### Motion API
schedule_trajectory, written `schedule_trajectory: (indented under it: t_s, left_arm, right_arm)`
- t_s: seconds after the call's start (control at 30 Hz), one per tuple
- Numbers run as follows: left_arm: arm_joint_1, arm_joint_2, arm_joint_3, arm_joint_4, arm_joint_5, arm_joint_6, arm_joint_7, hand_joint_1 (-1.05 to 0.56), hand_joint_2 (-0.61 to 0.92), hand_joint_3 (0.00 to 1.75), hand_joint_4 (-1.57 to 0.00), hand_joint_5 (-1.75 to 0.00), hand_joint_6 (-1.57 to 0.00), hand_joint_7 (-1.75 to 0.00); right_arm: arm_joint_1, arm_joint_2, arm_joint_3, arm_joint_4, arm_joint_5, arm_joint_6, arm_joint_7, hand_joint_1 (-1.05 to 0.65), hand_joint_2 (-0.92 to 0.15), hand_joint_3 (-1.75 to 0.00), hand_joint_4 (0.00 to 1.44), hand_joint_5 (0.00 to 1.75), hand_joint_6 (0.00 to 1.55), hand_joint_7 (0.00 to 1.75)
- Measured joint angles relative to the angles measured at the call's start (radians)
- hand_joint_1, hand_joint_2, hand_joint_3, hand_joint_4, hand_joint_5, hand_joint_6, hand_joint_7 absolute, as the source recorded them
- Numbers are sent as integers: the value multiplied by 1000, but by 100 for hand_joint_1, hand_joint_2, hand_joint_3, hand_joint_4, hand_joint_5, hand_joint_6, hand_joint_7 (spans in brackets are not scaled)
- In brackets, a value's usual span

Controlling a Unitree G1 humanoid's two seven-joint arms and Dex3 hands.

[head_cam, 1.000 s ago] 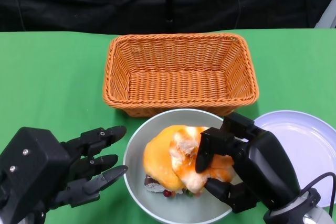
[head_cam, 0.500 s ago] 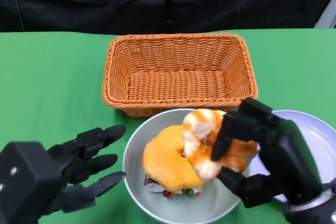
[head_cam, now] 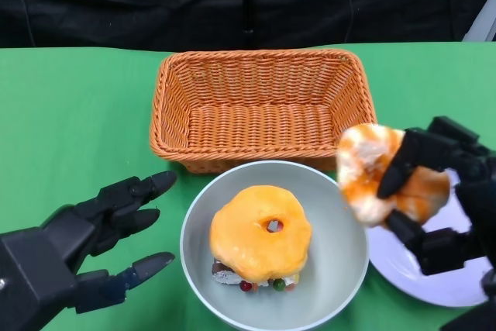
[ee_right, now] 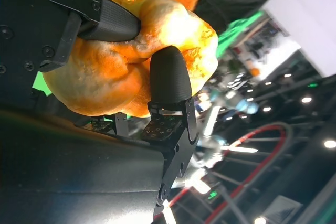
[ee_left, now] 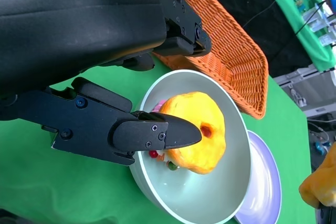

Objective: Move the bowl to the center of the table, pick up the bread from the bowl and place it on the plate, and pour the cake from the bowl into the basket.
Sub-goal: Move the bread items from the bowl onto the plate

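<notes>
While the right hand [head_cam: 434, 191] grips the bread [head_cam: 384, 172] in the air, above the gap between bowl [head_cam: 341, 269] and plate [head_cam: 403, 269], the left hand [head_cam: 93, 230] is beside the bowl, fingers spread, holding nothing. Inside the bowl sits the cake [head_cam: 260, 234]; behind the bowl is the basket [head_cam: 263, 106].

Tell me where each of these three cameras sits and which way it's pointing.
Head view: high, looking down at basket, bowl, plate; both hands show.
Right wrist view: behind right hand, looking at the bread it holds.
Left wrist view: behind left hand, facing bowl and cake.
Head and left wrist views share bowl, basket, plate.
</notes>
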Motion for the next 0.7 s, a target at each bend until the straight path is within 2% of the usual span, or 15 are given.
schedule_trajectory:
  t_s: [0.17, 0.3, 0.4, 0.47, 0.5, 0.53, 0.57, 0.63, 0.7]
  left_arm:
    - [9, -3, 2, 0, 1, 0, 0, -52, 92, 38, -22, -33, -30, -2]
    - [10, -8, 2, 0, 2, -1, 0, -54, 92, 38, -23, -33, -30, -2]
    - [10, -9, 2, 0, 3, -1, 0, -54, 92, 38, -23, -34, -30, -2]
    - [10, -10, 2, 0, 4, -1, 0, -53, 92, 39, -23, -34, -30, -2]
    - [10, -11, 2, 0, 4, -1, 0, -53, 92, 39, -22, -34, -30, -2]
    - [11, -12, 1, 1, 5, -1, 0, -53, 92, 39, -22, -34, -30, -2]
    - [12, -12, 1, 1, 5, -1, 0, -52, 92, 39, -22, -35, -30, -2]
    - [12, -15, 1, 2, 5, -1, 0, -52, 92, 39, -22, -35, -31, -2]
    - [12, -17, 1, 3, 5, -1, 0, -52, 92, 39, -22, -35, -31, -2]
  right_arm:
    - [1, -18, -38, 6, -19, 61, 16, 3, -6, -175, 102, 175, 87, 160]
    - [6, -39, -55, 26, -63, 118, 26, 3, -9, -168, 99, 175, 81, 166]
    - [7, -55, -55, 61, -92, 129, 28, 5, -9, -163, 99, 175, 80, 164]
    - [6, -69, -55, 87, -111, 128, 27, 6, -11, -159, 96, 175, 82, 157]
    - [6, -73, -54, 92, -113, 128, 27, 6, -16, -154, 92, 175, 87, 137]
    - [5, -80, -51, 111, -117, 133, 37, 6, -16, -154, 92, 175, 88, 135]
    - [4, -83, -46, 110, -121, 148, 51, 1, -28, -124, 85, 150, 85, 100]
    - [3, -94, -37, 109, -140, 199, 90, -1, -39, -100, 83, 134, 94, 62]
    - [3, -99, -28, 107, -151, 229, 110, -2, -41, -95, 83, 131, 96, 52]
